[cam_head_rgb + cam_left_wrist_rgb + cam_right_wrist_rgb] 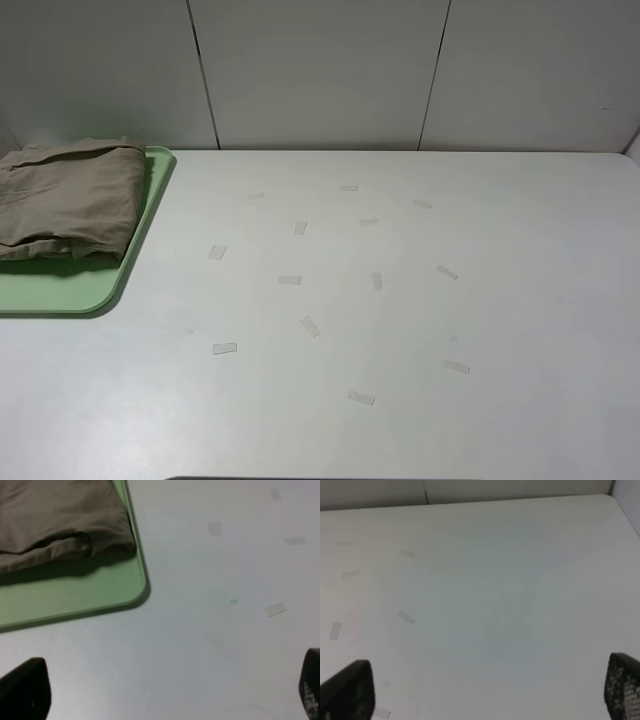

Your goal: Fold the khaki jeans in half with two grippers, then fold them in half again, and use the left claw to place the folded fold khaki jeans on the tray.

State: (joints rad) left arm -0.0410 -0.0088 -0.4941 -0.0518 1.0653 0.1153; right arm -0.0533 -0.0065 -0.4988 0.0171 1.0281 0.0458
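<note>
Your left gripper [165,690] is spread wide: in the left wrist view only its two dark fingertips [25,687] show, one at each lower corner of the picture, with bare table between them, and they hold nothing and touch nothing. Your right gripper [487,690] stands the same way in the right wrist view, its fingers [347,690] far apart over the plain white table [400,320], empty. Neither arm shows in the high view. You will find the khaki jeans [65,200] folded into a thick bundle lying on the tray [60,290], at the far left of the table and near its back edge; the bundle sits toward the rear of the tray, its right edge close to the tray's right rim, and a band of bare green is left in front of it. From the left wrist you see the tray's rounded corner [135,587] and the folded edge of the cloth just inside the rim. To the right of the tray the tabletop is open all the way across, marked only by small strips of pale tape [290,280] scattered about its middle. Grey wall panels [320,70] close off the back edge.
</note>
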